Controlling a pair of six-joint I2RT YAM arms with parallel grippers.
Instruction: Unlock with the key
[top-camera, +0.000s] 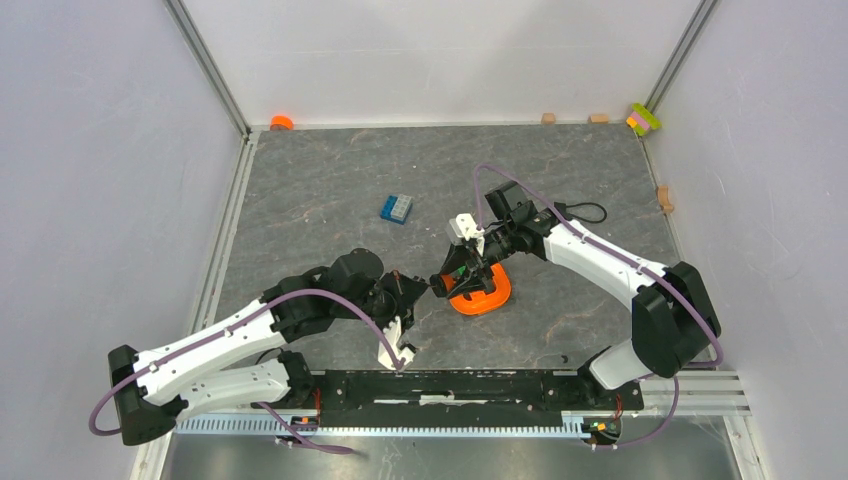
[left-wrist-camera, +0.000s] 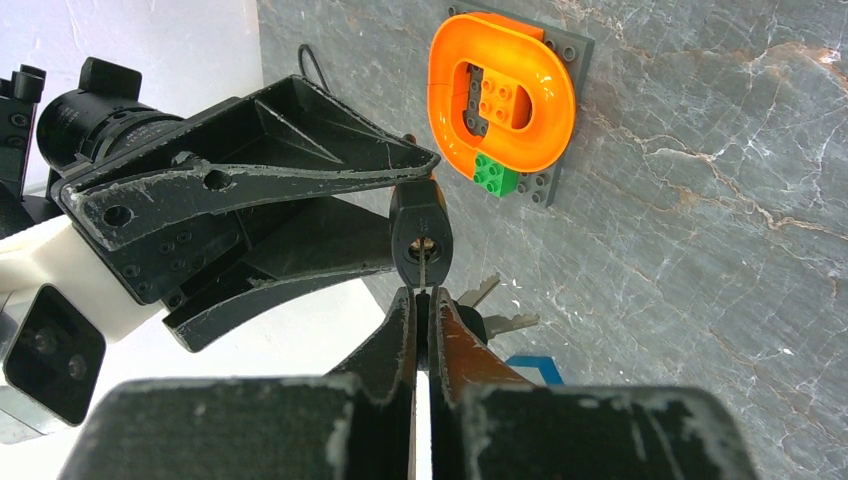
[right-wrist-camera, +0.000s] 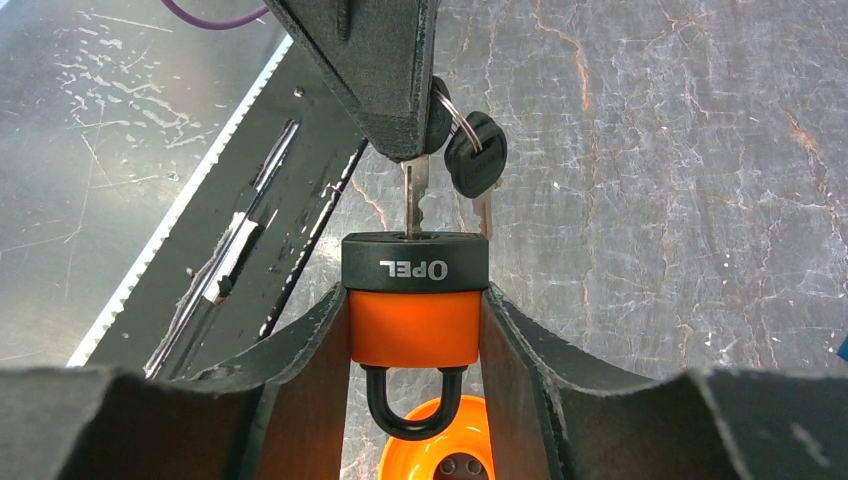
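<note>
Grey marbled tabletop (top-camera: 300, 200). Key (right-wrist-camera: 414, 200): tiny, light, stiff, thin blade likely bends if forced. Location mid-table, blade tip in padlock (right-wrist-camera: 410, 325) keyhole. Left gripper (left-wrist-camera: 424, 300) pinches head, the best hold. Right gripper (right-wrist-camera: 415, 300) clamps padlock body.

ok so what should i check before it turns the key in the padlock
1. The right gripper clamps the padlock by its body: ok.
2. The left gripper is shut on the key: ok.
3. Blade in the keyhole: ok; how deep, cannot tell.
4. Blade in line with the padlock: ok, it looks straight in the right wrist view.
5. The spare key hangs clear of the keyhole: ok.
6. Room for the shackle to pop out: cannot tell; the orange ring lies beyond it, gap unclear.
</note>
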